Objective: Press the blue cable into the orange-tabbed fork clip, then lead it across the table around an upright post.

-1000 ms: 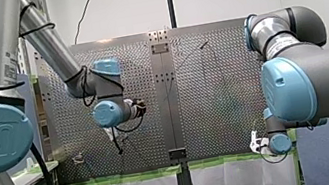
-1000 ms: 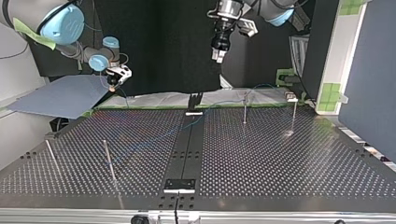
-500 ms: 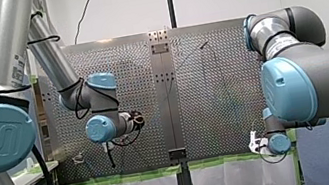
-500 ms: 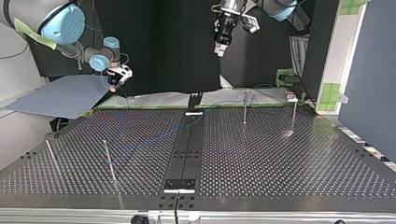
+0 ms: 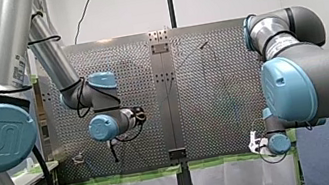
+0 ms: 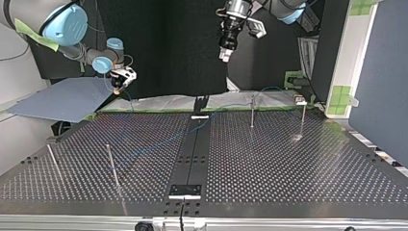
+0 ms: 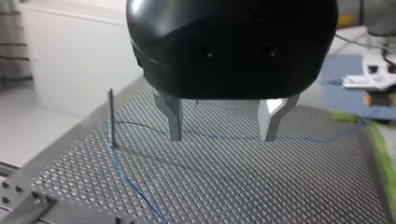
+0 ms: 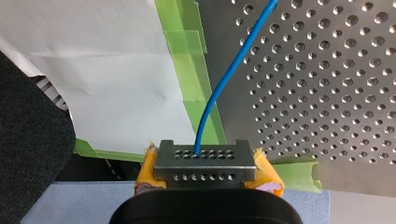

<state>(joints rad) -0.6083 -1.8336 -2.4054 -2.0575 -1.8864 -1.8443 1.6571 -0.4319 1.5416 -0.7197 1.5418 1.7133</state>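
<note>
Taking the top view from its left: my right gripper (image 6: 117, 86) hangs off the table's far left corner, over the edge of a blue-grey sheet (image 6: 62, 98). The right wrist view shows its yellow pads (image 8: 147, 173) on either side of a grey block with holes, and the blue cable (image 8: 224, 88), which runs out from that block, over the green tape (image 8: 196, 93) and onto the perforated table (image 6: 288, 163). Next along, two thin posts stand near the front left, an edge post (image 6: 53, 161) and the upright post (image 6: 112, 163). In the left wrist view the cable bends around the foot of this upright post, one leg heading toward my right gripper and the other toward the dark centre strip (image 6: 192, 149). The cable crosses that strip as a faint blue line. High above the table's far edge, just right of the strip, my left gripper (image 6: 224, 54) hangs with its metal fingers (image 7: 173, 116) spread and nothing between them. Beyond it the cable passes a third post (image 6: 252, 113) near the far edge. Furthest right, a fourth post (image 6: 303, 118) stands just in front of a small clip (image 6: 299, 100); whether the cable sits in it is too small to tell
</note>
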